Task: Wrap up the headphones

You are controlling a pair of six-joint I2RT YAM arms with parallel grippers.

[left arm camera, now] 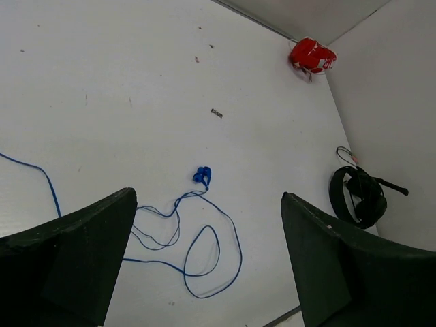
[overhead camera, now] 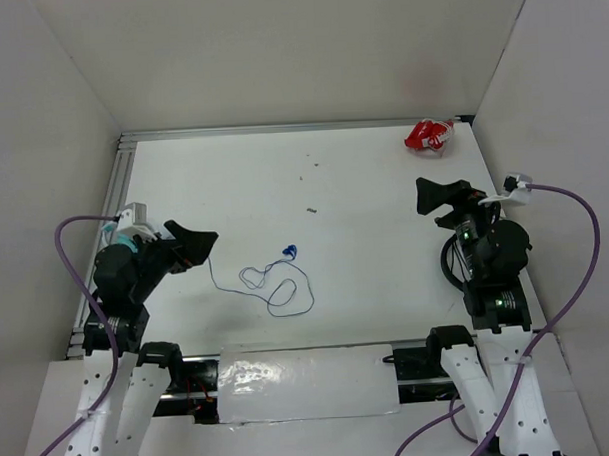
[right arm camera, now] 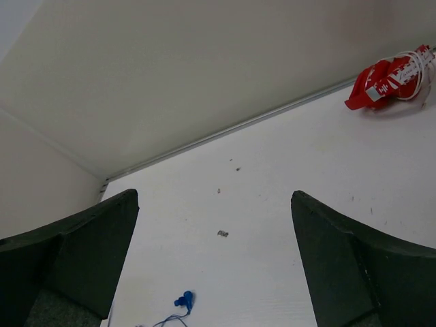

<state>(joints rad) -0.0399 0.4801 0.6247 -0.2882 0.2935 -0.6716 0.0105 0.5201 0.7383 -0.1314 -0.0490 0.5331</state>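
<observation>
The headphones (overhead camera: 288, 252) are seen as a pair of small blue buds lying together on the white desk (overhead camera: 363, 186), near its middle and closer to the left arm. Their thin blue cord (overhead camera: 279, 292) is spread loosely in several overlapping loops just on the near side of the buds, and one strand is trailed off toward the left arm; where it ends cannot be told.

The left end effector (left arm camera: 208, 197) is held above the desk with its jaws wide apart and nothing between them; the buds and loops are framed between its fingers (left arm camera: 75, 259) in the wrist view. The right end effector (right arm camera: 212, 196) is likewise spread open and empty, well apart from the headphones, on the right side of the desk.

A red and white object (overhead camera: 428, 135) is set in the far right corner.
</observation>
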